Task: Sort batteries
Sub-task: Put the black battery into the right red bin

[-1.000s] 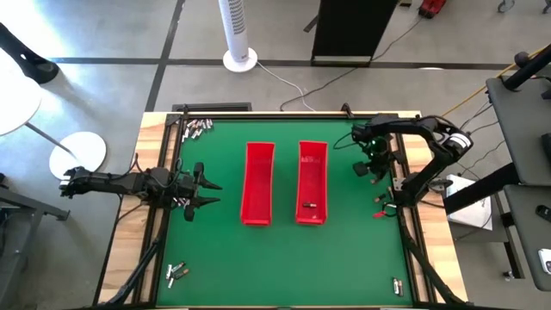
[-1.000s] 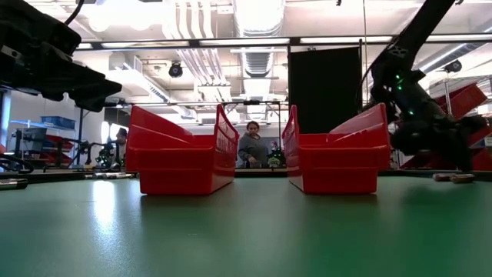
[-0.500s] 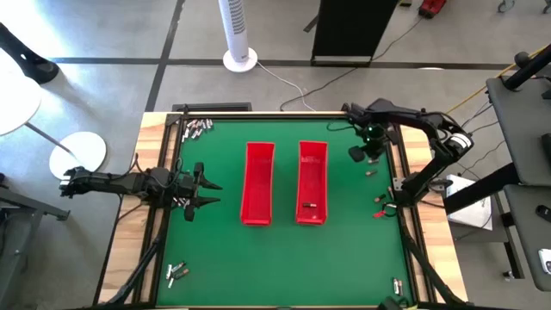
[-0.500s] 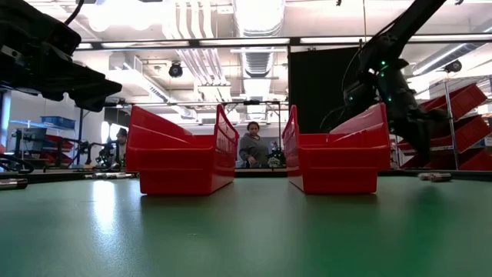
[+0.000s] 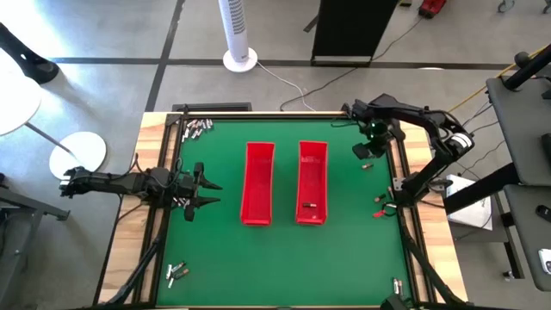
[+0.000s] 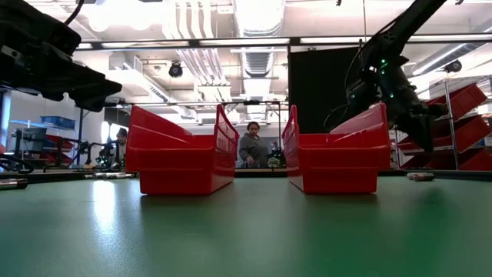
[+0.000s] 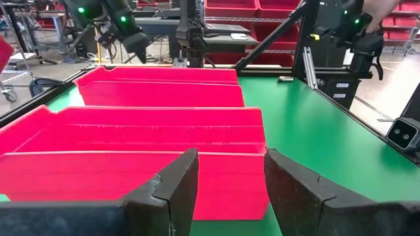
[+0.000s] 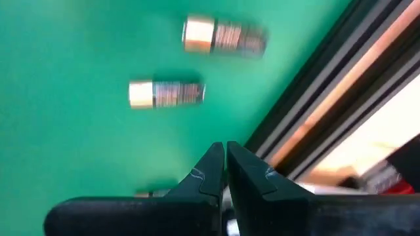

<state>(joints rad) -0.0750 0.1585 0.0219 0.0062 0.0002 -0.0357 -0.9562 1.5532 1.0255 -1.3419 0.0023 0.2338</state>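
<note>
Green matting (image 5: 275, 258) covered the table, framed by a pale wooden border. At the far left the left arm lay along the table edge, its left gripper (image 5: 207, 193) pointing toward the trays with the fingers (image 7: 172, 190) standing apart and nothing between them. A cluster of batteries (image 5: 197, 127) lay in the far-left corner of the mat, and a second small group (image 5: 176, 272) lay near the left edge at the near end.

Two red trays stood side by side at the centre, long sides parallel and a strip of mat between them. The left tray (image 5: 258, 183) showed no contents from above. The right tray (image 5: 312, 182) held one small dark item (image 5: 309, 206) at its near end, too small to identify with certainty.

The right arm reached in from the right edge toward the far-right part of the mat. The right gripper (image 5: 365, 150) was raised above the mat beside the right tray's far end, fingers (image 8: 203, 172) closed together and holding nothing. Its wrist view showed two batteries (image 8: 167, 93) lying on the mat close to the dark edge rail (image 8: 308, 92). Further batteries (image 5: 380, 205) lay by the right edge, and two more (image 5: 397, 283) near the near-right corner.
</note>
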